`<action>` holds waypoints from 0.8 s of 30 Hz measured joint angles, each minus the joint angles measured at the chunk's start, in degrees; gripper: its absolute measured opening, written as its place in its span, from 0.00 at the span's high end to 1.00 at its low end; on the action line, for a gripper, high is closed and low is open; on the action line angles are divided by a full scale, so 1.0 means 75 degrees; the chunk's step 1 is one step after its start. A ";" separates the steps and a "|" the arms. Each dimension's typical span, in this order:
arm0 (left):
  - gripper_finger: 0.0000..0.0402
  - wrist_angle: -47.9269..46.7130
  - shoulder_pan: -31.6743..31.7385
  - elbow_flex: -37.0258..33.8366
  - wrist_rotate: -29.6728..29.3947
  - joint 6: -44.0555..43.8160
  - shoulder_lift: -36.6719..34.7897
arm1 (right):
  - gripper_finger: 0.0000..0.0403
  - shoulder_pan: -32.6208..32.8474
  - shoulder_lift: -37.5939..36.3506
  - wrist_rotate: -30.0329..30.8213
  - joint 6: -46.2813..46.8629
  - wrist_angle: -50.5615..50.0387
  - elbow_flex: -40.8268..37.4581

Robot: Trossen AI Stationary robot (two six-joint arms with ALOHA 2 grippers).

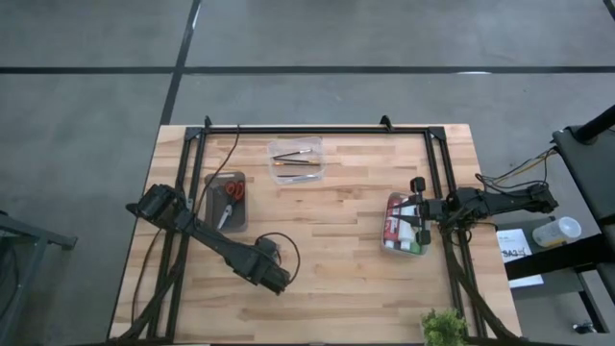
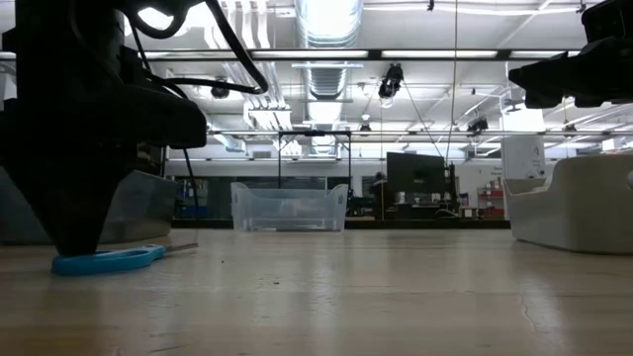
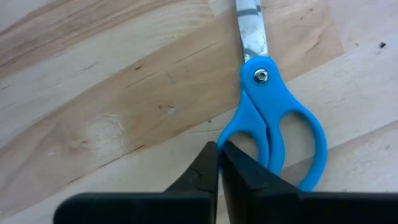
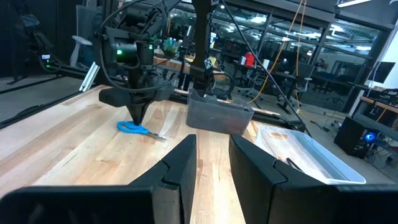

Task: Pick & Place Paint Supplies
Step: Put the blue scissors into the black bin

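Resting tip-down on the table [image 1: 336, 250], the left gripper [image 3: 219, 163] was pressed closed beside blue scissors [image 3: 273, 124]. The right gripper [image 4: 211, 152] was held narrowly apart above the bottles [image 1: 404, 226]; brushes [image 1: 296, 160] were kept in the clear bin [image 1: 296, 144].

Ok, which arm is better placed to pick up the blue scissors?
Left. The left gripper is down at the table with its shut fingertips right beside the blue scissors' handle. The right gripper hangs open across the table, at the bin of paint bottles.
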 joint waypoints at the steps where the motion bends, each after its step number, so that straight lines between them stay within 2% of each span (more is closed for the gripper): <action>1: 0.97 0.0000 0.0001 0.0000 0.0001 0.0000 0.0003 | 0.77 0.0000 0.0000 0.0000 0.0000 0.0000 0.0000; 13: 0.97 -0.0078 0.0002 0.0095 -0.0001 -0.0026 -0.0094 | 0.77 0.0003 0.0000 0.0000 0.0000 0.0000 0.0000; 24: 0.97 -0.0260 0.0018 0.0184 -0.0087 -0.0236 -0.0756 | 0.77 0.0002 -0.0002 0.0000 0.0000 0.0000 0.0000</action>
